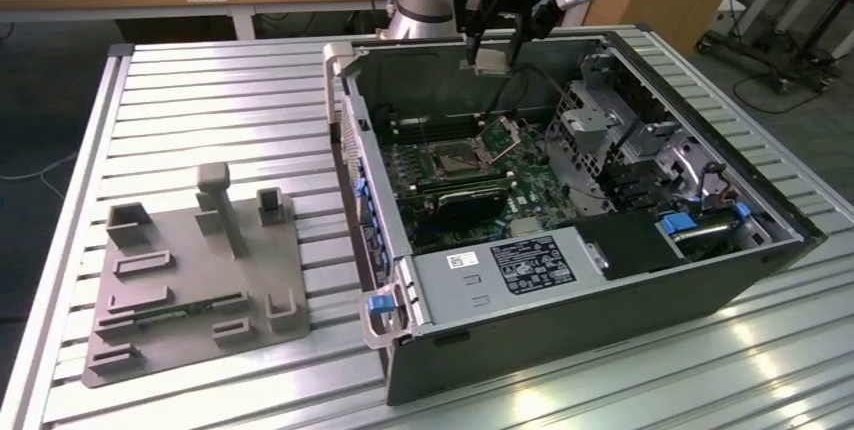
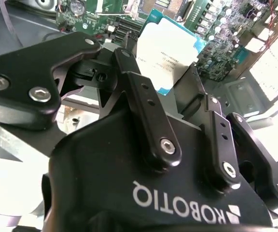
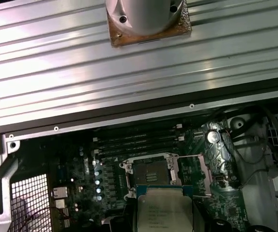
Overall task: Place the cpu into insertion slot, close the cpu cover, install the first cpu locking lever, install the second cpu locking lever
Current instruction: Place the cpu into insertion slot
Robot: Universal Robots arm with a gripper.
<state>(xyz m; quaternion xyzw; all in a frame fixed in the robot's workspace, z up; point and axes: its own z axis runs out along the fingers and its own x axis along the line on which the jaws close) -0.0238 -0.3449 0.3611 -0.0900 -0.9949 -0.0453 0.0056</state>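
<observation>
cpu (image 2: 165, 48) lid looked like matt silvery metal, table (image 1: 200, 100) was shiny ribbed metal, parts fixture (image 1: 187, 290) dull grey plastic.

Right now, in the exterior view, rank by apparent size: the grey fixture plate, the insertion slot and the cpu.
1. grey fixture plate, by far.
2. insertion slot.
3. cpu, in the tool above the case; only slightly smaller-looking and at a different distance, so that pair is unsure.

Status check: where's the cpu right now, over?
Hand shut on the cpu, above the open case. Insertion slot unfilled, cpu cover raised open. No obstruction seen over the slot.
</observation>
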